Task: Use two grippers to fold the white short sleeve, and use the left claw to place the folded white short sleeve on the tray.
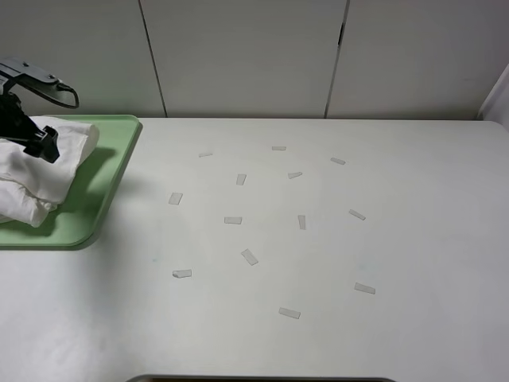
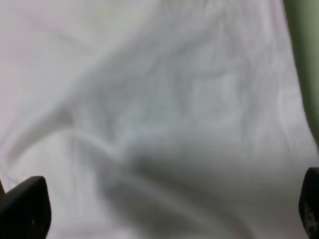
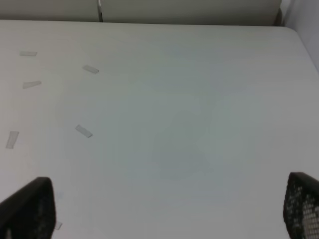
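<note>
Open table (image 1: pixel 413 239) (paper scraps (image 1: pixel 250 256) only)

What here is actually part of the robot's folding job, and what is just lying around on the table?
Part of the job:
- white short sleeve, folded and bunched on the tray
- tray, pale green, at the table's left edge
- left claw, down at the shirt
- right gripper, open over bare table

Just lying about:
- small pale paper scraps scattered over the table
</note>
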